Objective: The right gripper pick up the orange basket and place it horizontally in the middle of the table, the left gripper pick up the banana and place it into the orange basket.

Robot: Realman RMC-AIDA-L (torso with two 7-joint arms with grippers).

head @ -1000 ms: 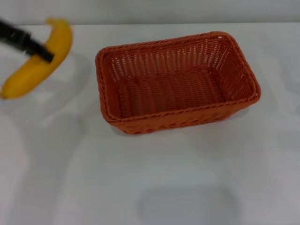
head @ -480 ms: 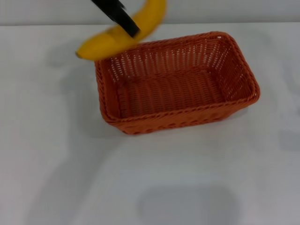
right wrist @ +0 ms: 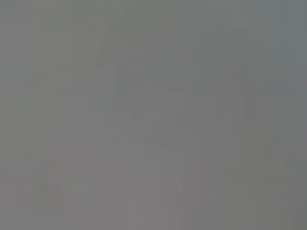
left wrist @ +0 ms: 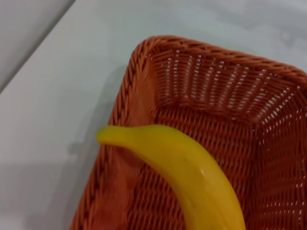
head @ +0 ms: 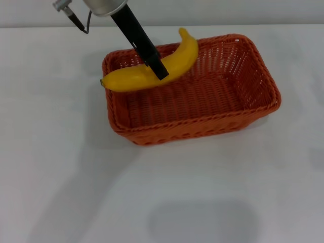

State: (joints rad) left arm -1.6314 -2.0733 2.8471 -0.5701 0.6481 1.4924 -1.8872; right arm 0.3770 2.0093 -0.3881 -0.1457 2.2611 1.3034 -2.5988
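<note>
The orange basket [head: 202,114] lies lengthwise across the middle of the white table [head: 61,177]. My left gripper [head: 158,71] reaches in from the upper left and is opening around the yellow banana [head: 136,77], which hangs above the basket's far left part. One end of the banana pokes past the basket's left rim. In the left wrist view the banana [left wrist: 187,177] hovers over the woven floor and rim of the basket [left wrist: 225,96]. The right gripper is out of view; its wrist view is a plain grey field.
White tabletop surrounds the basket on all sides. A pale wall edge runs along the far side of the table [head: 228,23]. A silver arm joint with a cable [head: 76,12] sits at the upper left.
The left gripper has carried the banana from the far left, over the back rim, rightward and down to just above the basket's left part. The basket has not moved.
</note>
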